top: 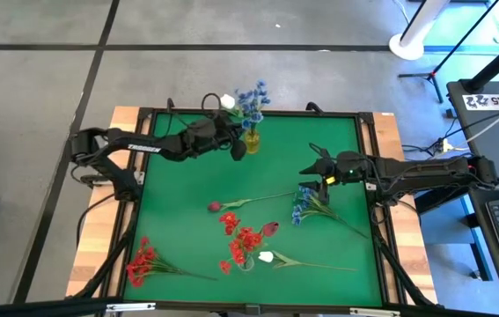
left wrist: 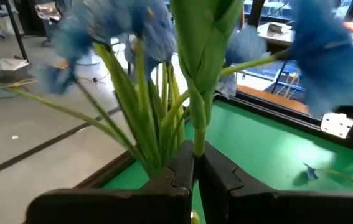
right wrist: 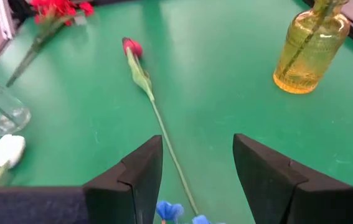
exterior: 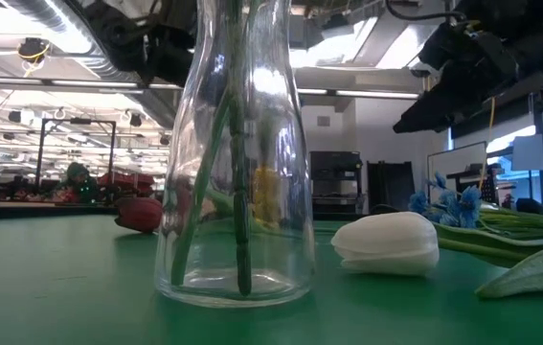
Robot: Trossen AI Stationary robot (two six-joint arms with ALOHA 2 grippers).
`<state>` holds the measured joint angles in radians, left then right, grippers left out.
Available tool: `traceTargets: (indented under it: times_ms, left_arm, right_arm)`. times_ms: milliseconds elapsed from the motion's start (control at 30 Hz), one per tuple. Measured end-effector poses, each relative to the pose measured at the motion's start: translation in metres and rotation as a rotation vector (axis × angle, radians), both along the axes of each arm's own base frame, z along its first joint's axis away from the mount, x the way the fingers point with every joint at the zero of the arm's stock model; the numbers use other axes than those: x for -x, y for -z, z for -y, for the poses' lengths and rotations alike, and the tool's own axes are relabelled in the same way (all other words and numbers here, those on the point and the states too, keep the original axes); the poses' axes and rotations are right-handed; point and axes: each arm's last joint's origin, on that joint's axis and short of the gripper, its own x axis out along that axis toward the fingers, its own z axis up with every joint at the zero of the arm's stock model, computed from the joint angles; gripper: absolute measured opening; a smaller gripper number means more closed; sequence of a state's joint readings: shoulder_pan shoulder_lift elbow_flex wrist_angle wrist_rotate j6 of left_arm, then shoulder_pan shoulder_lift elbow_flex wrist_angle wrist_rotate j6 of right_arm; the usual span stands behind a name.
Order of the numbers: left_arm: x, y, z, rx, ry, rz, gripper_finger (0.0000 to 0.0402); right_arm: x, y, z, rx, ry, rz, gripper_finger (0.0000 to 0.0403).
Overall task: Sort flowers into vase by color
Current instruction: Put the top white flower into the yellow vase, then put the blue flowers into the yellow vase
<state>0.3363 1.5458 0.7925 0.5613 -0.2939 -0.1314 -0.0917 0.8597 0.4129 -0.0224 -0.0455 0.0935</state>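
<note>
The left gripper (left wrist: 195, 171) is pinched tight on a white tulip's stalk (left wrist: 198, 127) above the yellow vase (top: 251, 139); the right gripper (right wrist: 198, 168) hangs open above a blue flower (top: 302, 204). Stems look light, bendy and slippery: grip mid-stalk

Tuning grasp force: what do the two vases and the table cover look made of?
The clear bottle-shaped vase looks like smooth glass: see-through, stems visible inside, bright reflections. The amber textured vase looks like tinted glass with a ribbed or dimpled surface, possibly plastic. The green table cover looks like a smooth, slightly shiny material: patches of glare, and no weave can be made out.
</note>
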Motion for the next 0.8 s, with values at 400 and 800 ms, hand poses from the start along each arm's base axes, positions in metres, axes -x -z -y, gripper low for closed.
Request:
traceTargets:
  times_ms: [400, 800]
  left_arm:
    - [-0.003, 0.002, -0.002, -0.033, -0.012, 0.014, 0.0089]
    - [0.019, -0.026, 0.012, -0.01, -0.012, -0.178, 0.0219]
  right_arm:
    - [-0.001, -0.003, 0.0, -0.013, -0.011, 0.031, 0.0193]
    - [-0.001, -0.002, 0.0, -0.019, -0.009, 0.022, 0.0193]
